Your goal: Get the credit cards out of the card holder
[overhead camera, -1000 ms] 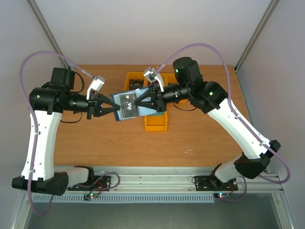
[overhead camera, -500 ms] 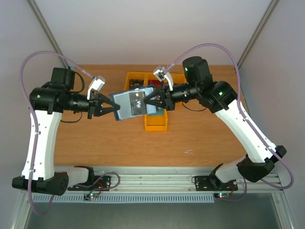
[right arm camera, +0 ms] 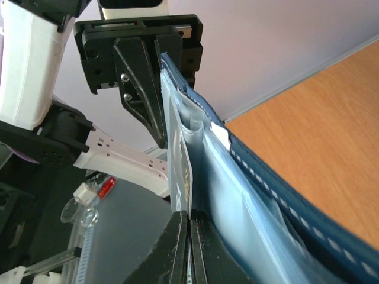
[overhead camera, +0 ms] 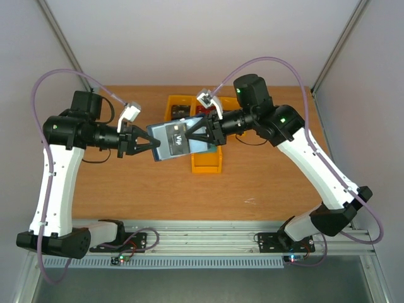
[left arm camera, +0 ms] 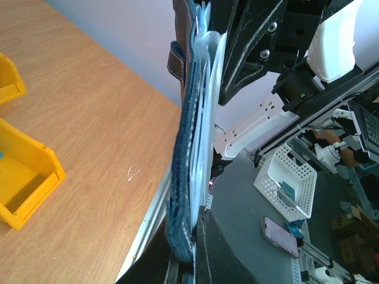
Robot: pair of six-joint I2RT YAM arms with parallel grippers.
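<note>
The card holder (left arm camera: 182, 177) is held open in the air above the desk (overhead camera: 126, 183), near the yellow bins (overhead camera: 207, 164). Its left edge is clamped by the left pincer (overhead camera: 153, 146). The VIP card (overhead camera: 177, 138), lying against its pale inner side, is pinched by the closed right pincer (right arm camera: 188, 228).

- card holder (left arm camera: 181, 195): dark navy outside, pale stitching along the edge; pale blue-grey inside with clear sleeves.
- credit card (overhead camera: 170, 142): dark slate-blue, white "Vip" lettering.
- bins (overhead camera: 207, 165): bright yellow.
- table (overhead camera: 126, 183): orange-brown wood grain.
- left arm (overhead camera: 53, 183), right arm (overhead camera: 315, 164): white shells, black joints.
</note>
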